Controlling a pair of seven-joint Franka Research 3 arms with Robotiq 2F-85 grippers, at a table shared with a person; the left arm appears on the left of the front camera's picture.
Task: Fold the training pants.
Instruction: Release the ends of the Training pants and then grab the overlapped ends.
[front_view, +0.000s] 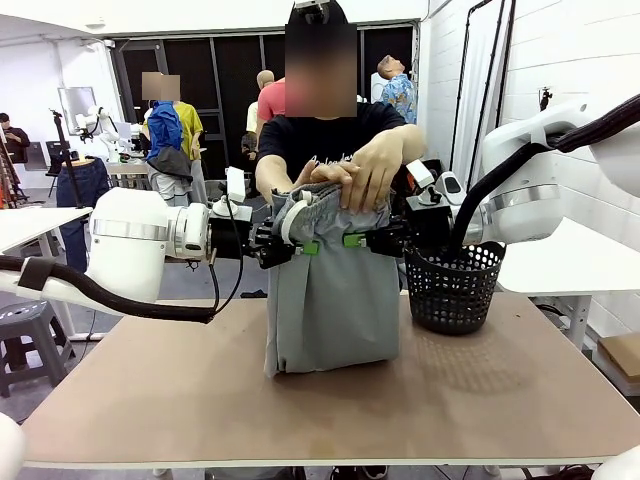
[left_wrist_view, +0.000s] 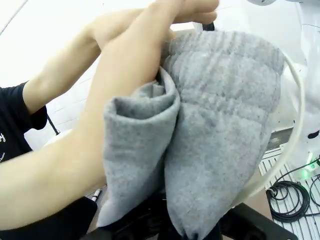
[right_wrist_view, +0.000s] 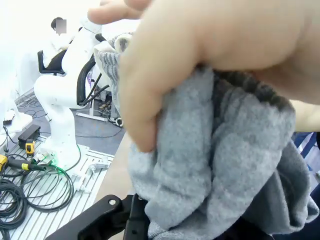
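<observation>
Brown table (front_view: 150, 400): one light grey jersey training pants (front_view: 330, 300), left gripper (front_view: 303, 246) and right gripper (front_view: 352, 240) both clamped on it; one black mesh basket (front_view: 455, 290).

Fingertips of left claw (front_view: 303, 246) and right claw (front_view: 352, 240) are buried in pants (front_view: 330, 300) cloth in both wrist views. Waistband partly covered by person's hand (front_view: 375, 170). Basket (front_view: 455, 295) rim partly hidden behind right arm. Pants' hems not discernible.
</observation>
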